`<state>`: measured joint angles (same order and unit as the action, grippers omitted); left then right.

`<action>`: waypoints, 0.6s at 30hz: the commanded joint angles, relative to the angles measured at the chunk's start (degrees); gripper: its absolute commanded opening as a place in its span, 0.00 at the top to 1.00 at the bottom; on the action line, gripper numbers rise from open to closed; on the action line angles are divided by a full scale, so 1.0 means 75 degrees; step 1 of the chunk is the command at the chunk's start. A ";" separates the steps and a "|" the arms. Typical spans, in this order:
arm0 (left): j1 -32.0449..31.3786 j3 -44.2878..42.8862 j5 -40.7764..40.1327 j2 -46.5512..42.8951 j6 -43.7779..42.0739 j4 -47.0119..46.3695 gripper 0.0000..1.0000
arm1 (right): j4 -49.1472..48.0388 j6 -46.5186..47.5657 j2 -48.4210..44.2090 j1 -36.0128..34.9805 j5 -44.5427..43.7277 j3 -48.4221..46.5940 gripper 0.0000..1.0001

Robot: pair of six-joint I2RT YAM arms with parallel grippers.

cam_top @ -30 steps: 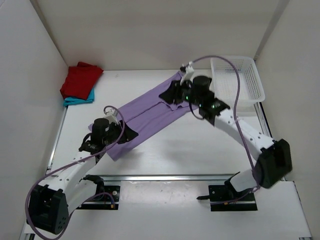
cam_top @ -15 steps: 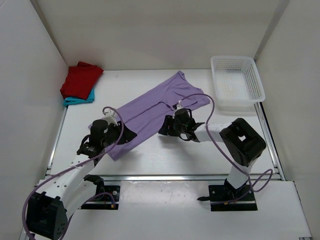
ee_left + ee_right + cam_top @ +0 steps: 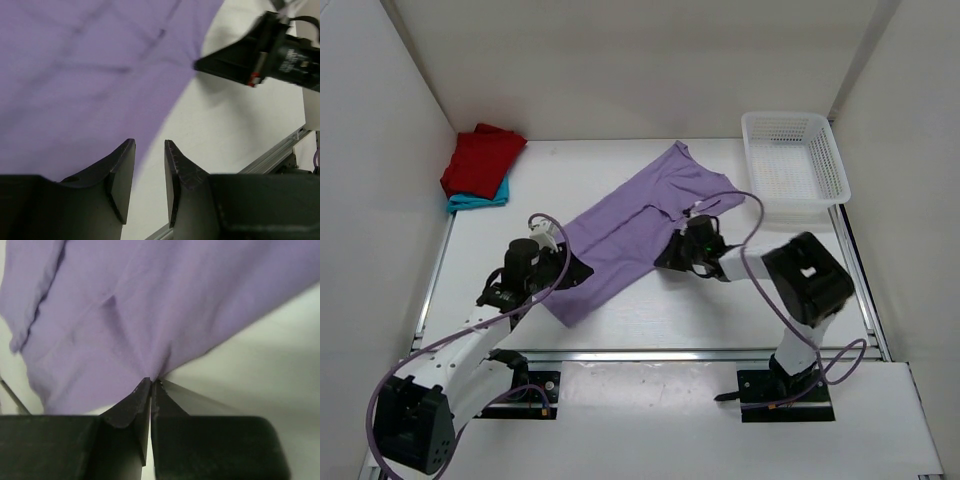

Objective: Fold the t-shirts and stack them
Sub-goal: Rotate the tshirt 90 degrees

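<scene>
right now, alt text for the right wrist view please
The right hand, shut, pinches a bunched edge of the lilac t-shirt, which fills most of the view. White table shows at the right.

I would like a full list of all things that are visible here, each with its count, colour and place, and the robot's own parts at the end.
purple t-shirt: 1, pale lilac, spread diagonally across the middle of the table
red t-shirt: 1, dark red, folded, far left corner, on top of the teal one
teal t-shirt: 1, teal, under the red one, only its near edge showing
basket: 1, white mesh, far right corner
table: 1, white, under everything
left gripper: 1, black, jaws slightly apart, at the purple shirt's near left end
right gripper: 1, black, shut, pinching the purple shirt's right edge
</scene>
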<state>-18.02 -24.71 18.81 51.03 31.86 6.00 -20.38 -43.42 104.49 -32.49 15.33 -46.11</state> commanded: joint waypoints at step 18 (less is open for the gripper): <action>-0.0596 0.0376 -0.1008 0.0111 -0.0298 0.0044 0.59 | 0.1405 0.1454 -0.0562 0.3383 -0.0846 -0.1127 0.38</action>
<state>-22.55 -23.33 11.77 54.15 29.58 7.22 -8.25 -31.62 96.03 -6.96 14.35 -49.45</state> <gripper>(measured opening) 0.408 0.600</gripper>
